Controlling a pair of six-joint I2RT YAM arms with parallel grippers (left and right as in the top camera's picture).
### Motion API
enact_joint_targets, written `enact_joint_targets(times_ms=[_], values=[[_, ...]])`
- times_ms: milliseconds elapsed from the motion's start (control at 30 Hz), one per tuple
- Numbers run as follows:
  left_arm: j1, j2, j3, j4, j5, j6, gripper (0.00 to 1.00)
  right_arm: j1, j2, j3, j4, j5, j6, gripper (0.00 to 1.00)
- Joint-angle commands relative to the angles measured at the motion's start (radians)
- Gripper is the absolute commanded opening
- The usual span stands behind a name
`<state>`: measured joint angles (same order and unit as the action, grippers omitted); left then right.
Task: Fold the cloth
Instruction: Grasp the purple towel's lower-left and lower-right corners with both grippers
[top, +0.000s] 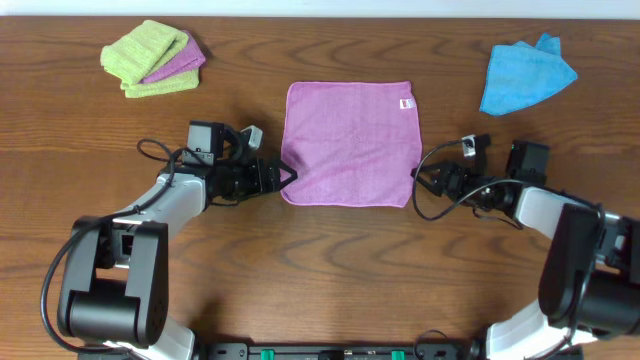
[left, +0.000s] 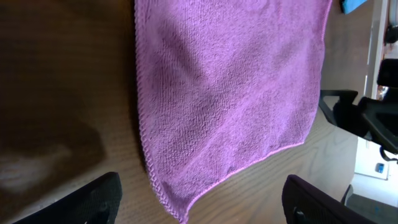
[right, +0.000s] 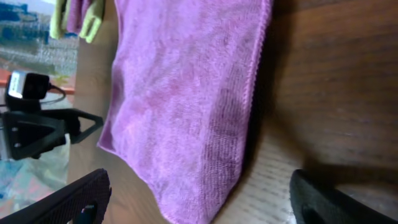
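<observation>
Overhead: left fingers (top: 287, 170) and right fingers (top: 422, 178), spread, seemingly touch the cloth (top: 350, 143) at its corners; blue cloth (top: 527, 73), green stack (top: 152, 58) apart.

Crumpled blue cloth (top: 525, 74); stacked green cloths (top: 150, 58), seemingly sandwiching something purple.

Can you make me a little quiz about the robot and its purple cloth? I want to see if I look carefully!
1. True or false: the purple cloth is spread out flat, not folded yet.
2. Pick one: the cloth's white tag sits at A) the far corner on the robot's right, B) the near corner on the robot's left, C) the very middle.
3. Fill the gap: the left claw and the right claw are both ____, one at each near corner of the cloth.

Key: 1 true; 2 A; 3 open.
</observation>
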<state>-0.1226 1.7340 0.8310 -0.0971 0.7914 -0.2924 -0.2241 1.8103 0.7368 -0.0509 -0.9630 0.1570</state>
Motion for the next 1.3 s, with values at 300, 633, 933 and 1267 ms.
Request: enact_joint_targets(times_ms=[300,633,933,1267], values=[[-0.011,0.039,0.002,0.027,-0.014,-0.024,0.84,0.082,0.126,-0.005,0.114,0.01,0.119,0.92],[-0.062,0.044,0.002,0.057,-0.018,-0.03,0.82,0.16,0.132,-0.004,0.122,-0.066,0.207,0.9],[-0.062,0.044,0.002,0.057,-0.017,-0.03,0.79,0.127,0.131,-0.002,0.122,-0.221,0.243,0.82],[-0.062,0.044,0.002,0.055,-0.017,-0.03,0.57,0.088,0.131,-0.002,0.119,-0.227,0.25,0.81]])
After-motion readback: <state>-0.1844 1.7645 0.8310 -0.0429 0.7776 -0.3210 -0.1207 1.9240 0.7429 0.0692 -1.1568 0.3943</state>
